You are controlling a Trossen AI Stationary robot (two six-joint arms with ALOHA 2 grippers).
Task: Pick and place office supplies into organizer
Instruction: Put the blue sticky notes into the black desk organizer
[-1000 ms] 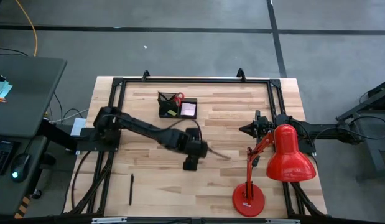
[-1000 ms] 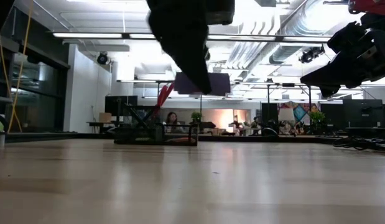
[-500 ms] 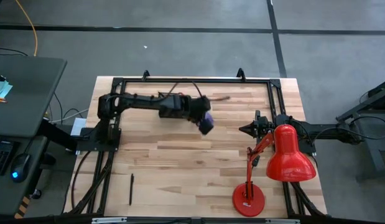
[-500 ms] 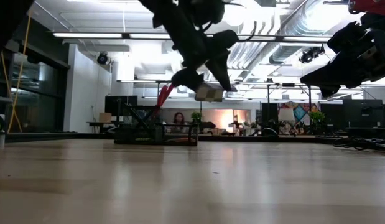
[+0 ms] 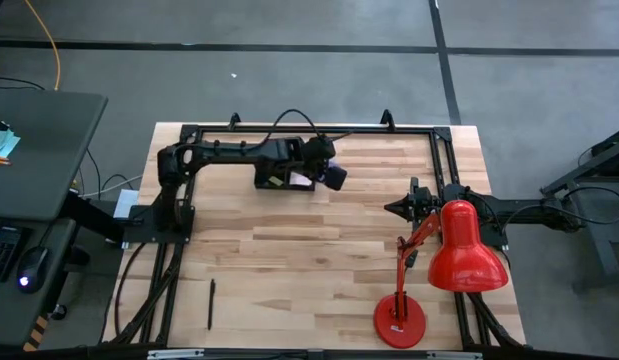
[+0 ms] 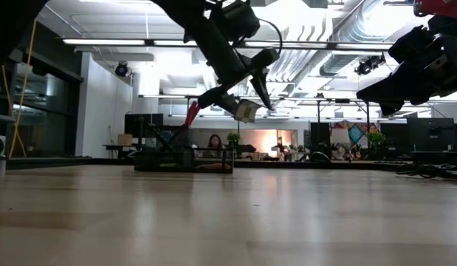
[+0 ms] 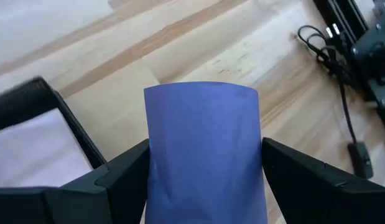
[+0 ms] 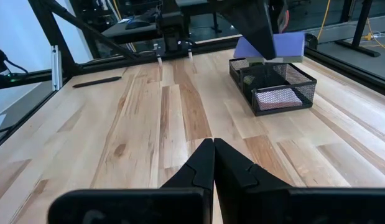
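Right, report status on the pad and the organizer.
Left gripper holding purple pad, above organizer. Right gripper shut, idle. Pink pad already inside.

Purple pad (image 7: 201, 149): flat, held above organizer's edge.
Organizer (image 8: 274, 81): black mesh, pink pad (image 8: 277, 96) inside.
Pen (image 5: 211, 303): near table edge.

wire mesh organizer (image 8: 280, 81), pale wood table (image 8: 180, 124)
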